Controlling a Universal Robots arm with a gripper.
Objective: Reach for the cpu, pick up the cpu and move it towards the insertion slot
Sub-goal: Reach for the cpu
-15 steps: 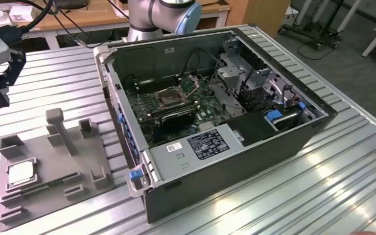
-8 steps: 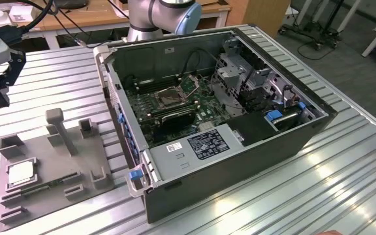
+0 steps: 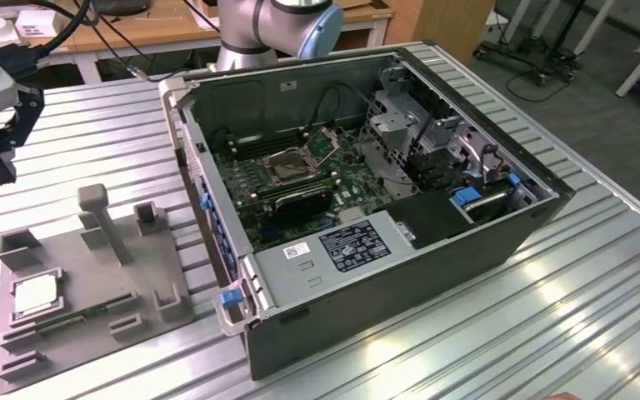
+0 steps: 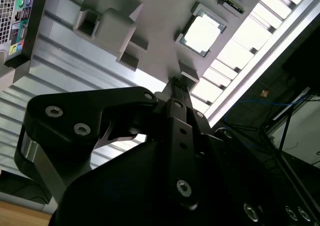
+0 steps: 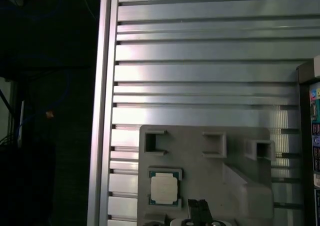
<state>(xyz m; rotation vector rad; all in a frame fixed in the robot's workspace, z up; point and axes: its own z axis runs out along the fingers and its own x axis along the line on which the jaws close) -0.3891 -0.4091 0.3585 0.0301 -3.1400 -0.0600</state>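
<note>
The cpu (image 3: 33, 293) is a pale square chip lying flat in a recess of the grey fixture plate (image 3: 131, 279), at the exterior view's lower left. In both wrist views the cpu (image 4: 202, 34) (image 5: 164, 187) sits untouched in its pocket. My gripper (image 3: 4, 173) hangs well above the table at the exterior view's far left, beyond the fixture and apart from the chip. Its fingertips (image 4: 177, 83) (image 5: 200, 207) are pressed together and hold nothing. The insertion slot (image 3: 289, 165), a silver-framed square socket, lies on the board inside the open computer case (image 3: 465, 250).
Upright grey posts (image 3: 96, 208) rise from the fixture plate beside the chip's recess. The case's rear port panel (image 4: 15, 16) stands close to the fixture. The slatted aluminium table's edge (image 5: 102, 111) runs near the chip, with dark floor beyond it.
</note>
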